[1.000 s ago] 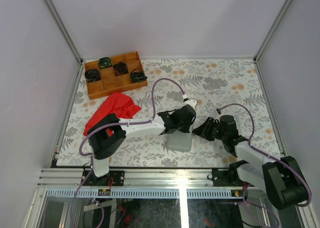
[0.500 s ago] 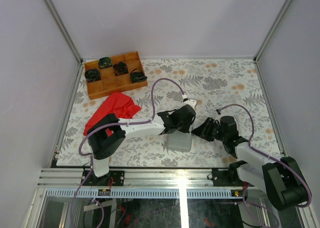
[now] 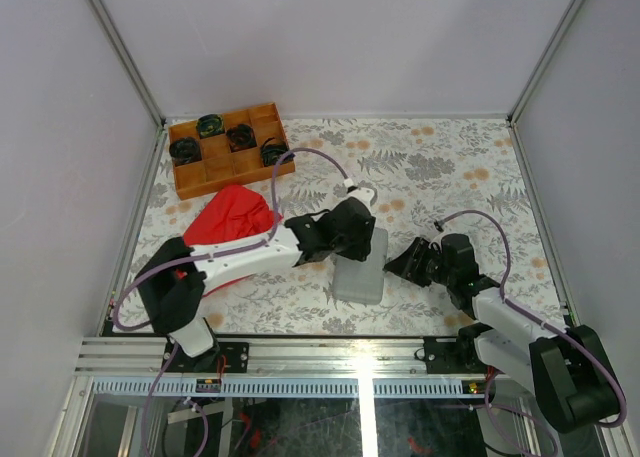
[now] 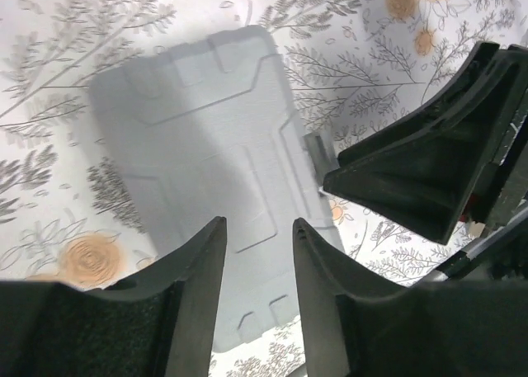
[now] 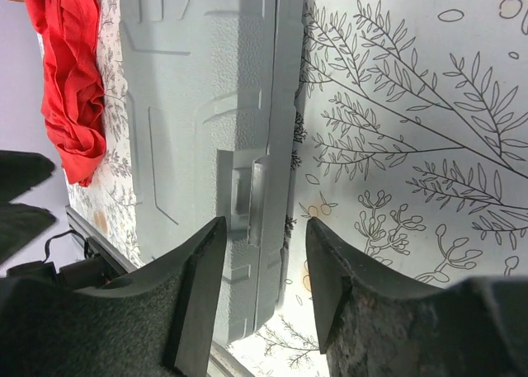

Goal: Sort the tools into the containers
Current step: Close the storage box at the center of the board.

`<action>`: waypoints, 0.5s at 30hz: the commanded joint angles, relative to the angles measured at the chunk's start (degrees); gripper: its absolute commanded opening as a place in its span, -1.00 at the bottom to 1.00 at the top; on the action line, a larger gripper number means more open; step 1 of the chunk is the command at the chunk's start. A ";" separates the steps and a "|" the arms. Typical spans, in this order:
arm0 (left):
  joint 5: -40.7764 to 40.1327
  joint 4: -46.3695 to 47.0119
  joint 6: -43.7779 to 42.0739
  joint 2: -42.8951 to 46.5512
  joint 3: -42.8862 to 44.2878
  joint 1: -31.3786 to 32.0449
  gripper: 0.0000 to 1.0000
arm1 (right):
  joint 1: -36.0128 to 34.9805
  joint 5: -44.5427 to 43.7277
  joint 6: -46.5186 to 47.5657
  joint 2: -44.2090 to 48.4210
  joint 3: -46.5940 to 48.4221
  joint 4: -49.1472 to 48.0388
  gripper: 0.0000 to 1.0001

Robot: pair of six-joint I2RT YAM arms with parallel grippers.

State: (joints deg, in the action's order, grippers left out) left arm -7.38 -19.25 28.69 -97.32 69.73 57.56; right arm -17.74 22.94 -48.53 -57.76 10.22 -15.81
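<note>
Case (image 3: pixel 358 277), grey plastic and hinged, lies closed near the middle of the near edge of the worktop (image 3: pixel 450 167), its long axis running roughly from the near edge toward the far edge. Its latch (image 5: pixel 252 200) sits on the right long side. The left gripper (image 4: pixel 257 224) hangs directly over the far half of the lid, fingers parted, nothing between them and no contact evident. The right gripper (image 5: pixel 264 222) is just beside the case on its right, low to the worktop and aimed squarely at the latch, fingers likewise parted and empty. In my judgement the coming move turns on that latch. The right arm faces it head-on, while the left is placed to steady or lift the lid from above. Count: one case, one latch in view, one red cloth (image 3: pixel 232 215) left of the case and well apart from it, one wooden tray (image 3: pixel 215 185) at the far left corner, and four black coiled bundles (image 3: pixel 241 135) in its compartments. No tools are visible in any view, so sorting is judged not yet begun.
</note>
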 commanded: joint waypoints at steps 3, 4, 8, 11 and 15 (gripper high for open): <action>0.88 2.39 1.46 7.20 -9.34 -3.86 -0.17 | -0.14 -1.80 2.05 2.67 3.05 0.81 0.05; 1.24 3.04 1.72 7.64 -10.97 -4.33 -0.15 | -0.16 -2.27 2.48 3.10 3.40 1.70 0.06; 3.78 6.05 3.05 9.11 -17.02 -5.26 -0.02 | -0.25 -3.94 4.73 5.17 5.67 6.52 0.17; 7.66 8.99 4.53 9.38 -19.91 -5.18 0.04 | -0.28 -4.22 5.80 5.50 7.32 8.68 0.20; 10.31 12.38 6.82 9.64 -22.88 -4.63 0.06 | -0.26 -3.79 5.93 3.95 8.46 10.05 0.21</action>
State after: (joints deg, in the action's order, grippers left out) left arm -1.34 -12.56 32.97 -88.33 49.52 52.38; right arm -17.74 19.99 -44.40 -53.08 15.77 -8.14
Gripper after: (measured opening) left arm 0.525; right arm 0.601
